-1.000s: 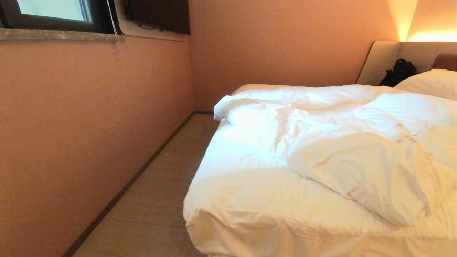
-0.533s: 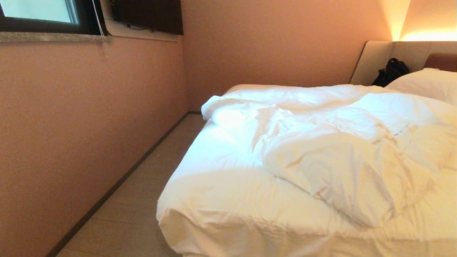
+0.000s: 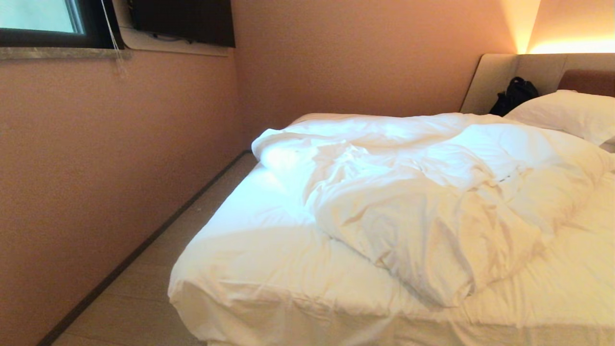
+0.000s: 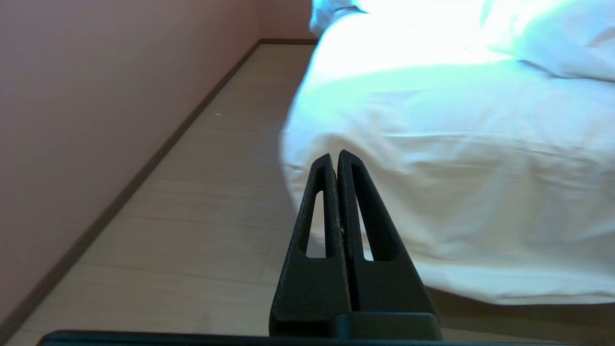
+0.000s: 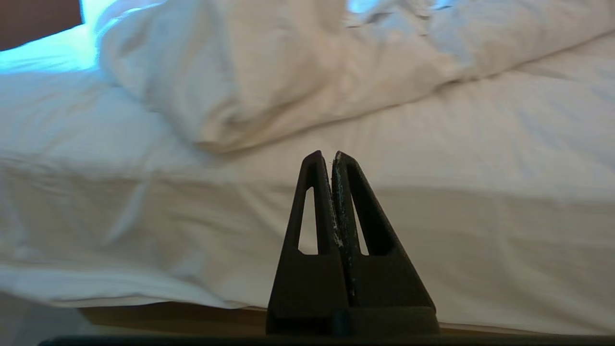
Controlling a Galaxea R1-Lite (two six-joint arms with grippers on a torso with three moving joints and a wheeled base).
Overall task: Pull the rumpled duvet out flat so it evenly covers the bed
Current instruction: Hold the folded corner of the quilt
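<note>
White duvet (image 3: 423,202) bunched in a heap mid-bed (image 3: 250,269), sheet bare along the near edge, left tool (image 4: 336,156) and right tool (image 5: 326,156) both clenched, empty, low beside the mattress.

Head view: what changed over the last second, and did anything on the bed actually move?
Only the camera moved: the whole scene slid left in the picture, showing more of the bed on the right. The duvet lies in the same rumpled heap, pillow and black bag unmoved. Both grippers, left and right, are shut and empty.
</note>
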